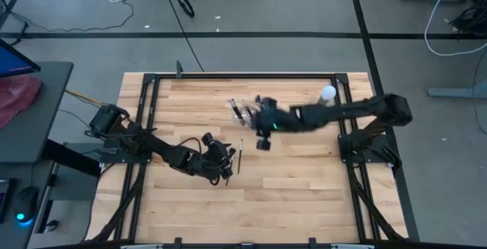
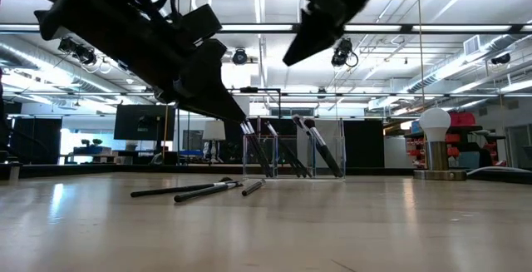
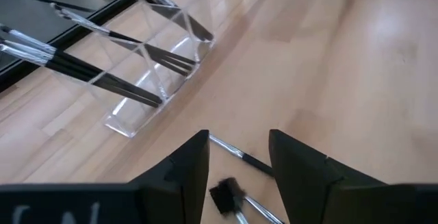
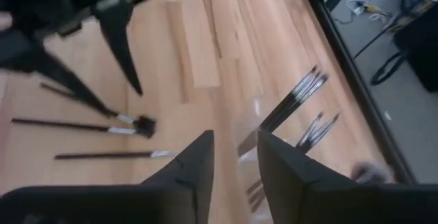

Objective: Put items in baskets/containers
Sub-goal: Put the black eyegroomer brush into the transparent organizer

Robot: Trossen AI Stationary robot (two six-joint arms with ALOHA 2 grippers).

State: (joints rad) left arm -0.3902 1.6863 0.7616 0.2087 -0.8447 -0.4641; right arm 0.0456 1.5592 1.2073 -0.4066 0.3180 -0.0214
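Pale wooden planks make up the tabletop (image 1: 304, 196). Nearest, three thin dark-handled makeup brushes (image 2: 195, 190) lie loose on it. The left gripper (image 3: 238, 157) hangs just above them, jaws apart and holding nothing. Beyond stands the small clear plastic organiser tray (image 3: 147, 80), several brushes already leaning in its compartments. The right gripper (image 4: 236, 148) hovers over the tray, jaws slightly apart and empty. Farther off, near the tabletop's edge, sits a white ball on a tan round base (image 2: 434, 143).

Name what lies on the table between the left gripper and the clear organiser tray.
A loose makeup brush: in the left wrist view, it lies between the left gripper and the organiser tray.
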